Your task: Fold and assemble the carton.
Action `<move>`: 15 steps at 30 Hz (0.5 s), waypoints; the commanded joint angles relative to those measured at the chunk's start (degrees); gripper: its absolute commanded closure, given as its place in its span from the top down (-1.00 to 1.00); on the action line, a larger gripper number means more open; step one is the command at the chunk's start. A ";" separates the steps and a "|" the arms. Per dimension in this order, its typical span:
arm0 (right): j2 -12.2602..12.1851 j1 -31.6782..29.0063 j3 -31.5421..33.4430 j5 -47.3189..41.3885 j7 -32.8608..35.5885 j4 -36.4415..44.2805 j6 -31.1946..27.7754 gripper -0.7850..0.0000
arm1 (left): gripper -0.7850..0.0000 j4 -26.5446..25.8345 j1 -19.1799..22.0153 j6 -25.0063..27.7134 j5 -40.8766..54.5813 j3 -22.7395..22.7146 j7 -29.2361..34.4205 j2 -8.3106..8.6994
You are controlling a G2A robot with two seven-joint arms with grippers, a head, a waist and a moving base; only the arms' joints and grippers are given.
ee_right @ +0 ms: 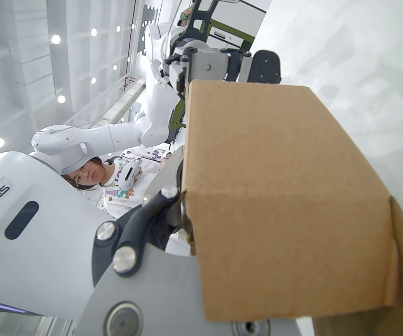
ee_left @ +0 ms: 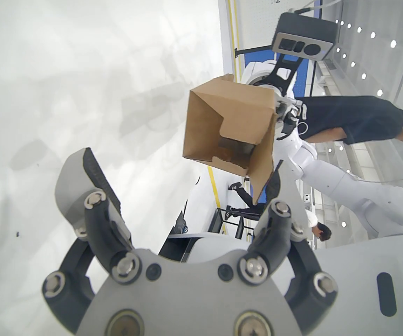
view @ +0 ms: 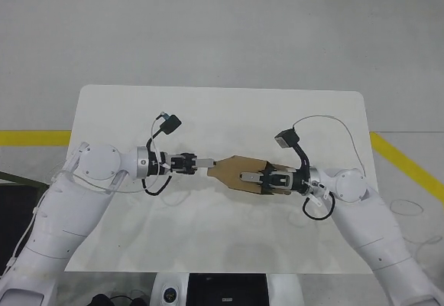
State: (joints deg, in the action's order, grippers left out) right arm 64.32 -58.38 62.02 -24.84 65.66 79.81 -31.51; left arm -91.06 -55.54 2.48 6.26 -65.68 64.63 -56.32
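Two tools meet over table centre. We see carton between them, long axis running arm to arm, open end with loose flaps facing left tool. Right tool clamped on carton's other end. Left tool nearer flaps, spread wide, holding nothing; one finger just beside flap tip, contact unclear.

Right end effector fingertips hidden behind carton; carton corner cut by edge.
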 commanded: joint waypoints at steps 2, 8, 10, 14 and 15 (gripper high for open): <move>0.02 0.14 -0.07 -0.56 0.19 0.67 0.10 -1.00 | 1.00 0.53 0.25 -0.23 -0.36 0.07 0.02 0.02; 0.20 0.60 -0.65 -1.59 0.25 1.36 -0.25 -1.00 | 1.00 1.08 0.23 -0.62 -0.46 0.35 -0.08 0.04; 0.30 0.77 -0.99 -1.98 0.28 1.47 -0.30 -1.00 | 1.00 1.05 0.21 -0.72 -0.41 0.46 -0.01 0.04; 0.53 1.00 -1.71 -2.75 0.02 1.57 -0.66 -1.00 | 1.00 0.92 0.10 -0.95 -0.05 0.67 -0.03 0.03; 0.60 1.05 -1.90 -2.92 -0.04 1.53 -0.77 -1.00 | 1.00 0.89 0.07 -1.03 0.00 0.73 0.01 0.03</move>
State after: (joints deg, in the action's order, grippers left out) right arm 64.86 -57.38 60.26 -27.60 65.68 81.38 -32.19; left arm -90.12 -55.44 1.50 6.20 -65.01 64.62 -56.29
